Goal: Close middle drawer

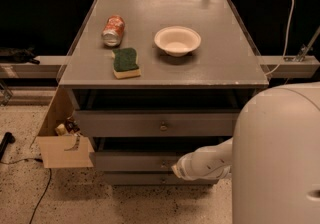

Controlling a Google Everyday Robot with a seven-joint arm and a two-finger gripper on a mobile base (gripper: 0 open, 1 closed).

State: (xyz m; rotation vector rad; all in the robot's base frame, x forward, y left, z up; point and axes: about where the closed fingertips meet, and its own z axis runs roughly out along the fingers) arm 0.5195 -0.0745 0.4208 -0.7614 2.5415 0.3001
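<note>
Down low on the front of the cabinet, the middle drawer sticks out a bit past the bottom drawer front under it, so it's not fully shut. The gripper sits right up against the middle drawer's face, just right of its knob, on the end of the white arm. Honestly can't tell if it's open or closed. The top drawer hangs out further. On the cabinet's top: a soda can, a green sponge and a white bowl. A cardboard box sits at the cabinet's left side.
</note>
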